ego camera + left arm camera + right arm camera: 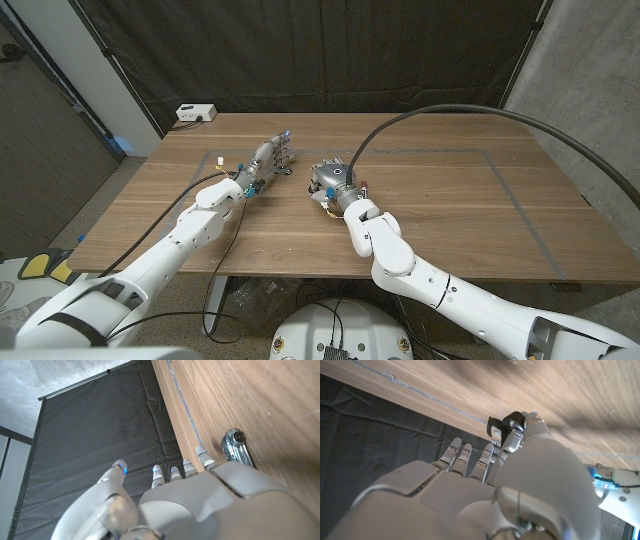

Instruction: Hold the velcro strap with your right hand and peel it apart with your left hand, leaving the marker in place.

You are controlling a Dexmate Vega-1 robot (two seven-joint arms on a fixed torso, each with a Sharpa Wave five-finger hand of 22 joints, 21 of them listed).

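My right hand (331, 180) is over the middle of the table, fingers curled down. In the right wrist view, the right hand (520, 475) pinches a black velcro strap (501, 422) between the thumb and a fingertip; the strap curls out past the fingertips just above the wood. My left hand (270, 158) stands a short way to the left of it, apart from it, with fingers spread and nothing in them. The left wrist view shows the left hand (200, 495) with straight fingers, and a small dark, shiny object on the table beside it. The marker is hidden under the right hand.
A small white plug sits on the wiring at my left wrist. At the table's far left corner stands a white box (195, 113). A thin taped outline (510, 190) marks the wooden table (450, 200). A dark curtain hangs behind.
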